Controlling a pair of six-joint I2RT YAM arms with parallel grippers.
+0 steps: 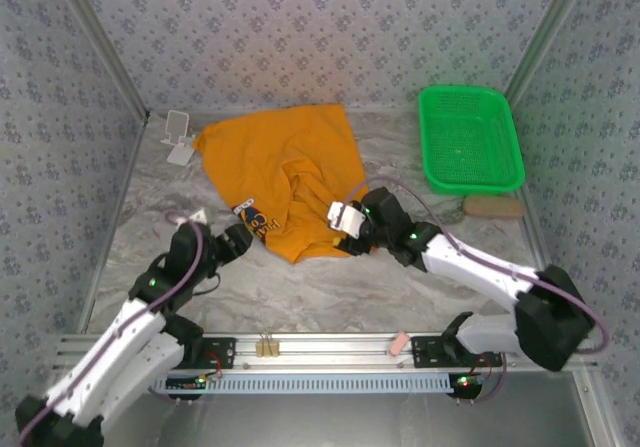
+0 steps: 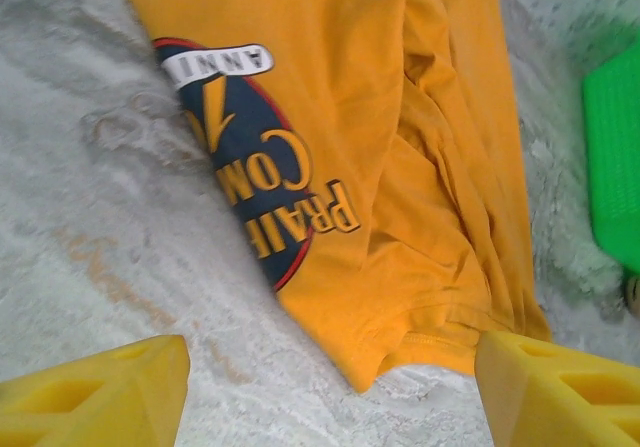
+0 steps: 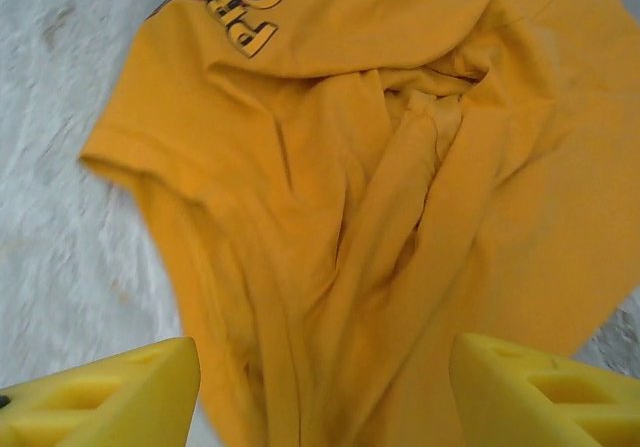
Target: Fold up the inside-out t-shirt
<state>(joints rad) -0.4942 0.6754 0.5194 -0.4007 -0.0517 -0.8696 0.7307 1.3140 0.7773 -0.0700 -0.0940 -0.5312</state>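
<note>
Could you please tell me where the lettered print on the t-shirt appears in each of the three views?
Top external: the print sits at the near-left edge of the t-shirt.
Left wrist: the print is centre-left.
Right wrist: the print is at the top edge, left of centre.
Shared landmark: the grey marbled table bordering the print.

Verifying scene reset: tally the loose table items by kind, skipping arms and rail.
t-shirt: 1
basket: 1
white stand: 1
tan oblong: 1
Total: 4
</note>
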